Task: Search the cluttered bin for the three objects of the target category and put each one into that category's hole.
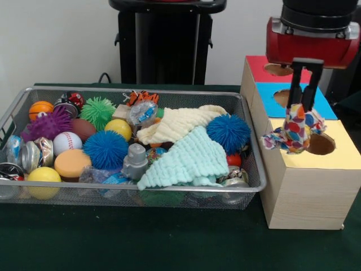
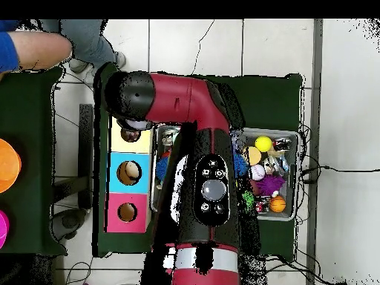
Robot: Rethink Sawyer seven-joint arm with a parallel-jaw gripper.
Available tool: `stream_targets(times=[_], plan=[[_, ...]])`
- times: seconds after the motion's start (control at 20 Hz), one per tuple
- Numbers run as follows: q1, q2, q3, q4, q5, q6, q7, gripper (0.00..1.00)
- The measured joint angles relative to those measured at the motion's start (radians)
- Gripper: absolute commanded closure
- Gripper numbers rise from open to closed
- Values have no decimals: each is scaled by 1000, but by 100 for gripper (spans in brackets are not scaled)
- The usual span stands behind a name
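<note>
My gripper point(image 1: 300, 112) is shut on a wad of white cloth with confetti print point(image 1: 292, 135). It holds the wad low over the yellow top of the pale wooden box point(image 1: 344, 155), just left of the round hole point(image 1: 320, 144). The wire mesh bin point(image 1: 132, 90) stands to the left of the boxes, full of toys. A small bit of confetti print point(image 1: 155, 153) shows between the cloths in the bin; other wads are hidden or unclear. In the overhead view the arm point(image 2: 211, 185) covers the gripper and half the bin point(image 2: 291, 135); the yellow box's hole point(image 2: 130, 135) shows.
The blue-topped box point(image 1: 268, 100) and the red-topped box point(image 1: 258, 63) stand behind the yellow one. The bin holds spiky balls point(image 1: 105, 149), smooth balls, cans, a cream cloth point(image 1: 175, 123) and a mint cloth point(image 1: 194, 161). A person's arm point(image 2: 33, 48) shows at the overhead view's top left.
</note>
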Motion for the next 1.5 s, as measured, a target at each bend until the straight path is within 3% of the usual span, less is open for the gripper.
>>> stream_targets(times=[0.55,1.05,1.5], plan=[[50,4,-22,-9,34,0,63,100],[91,-80,-30,98,55,-61,68,100],[101,-88,-31,147,55,-125,68,100]])
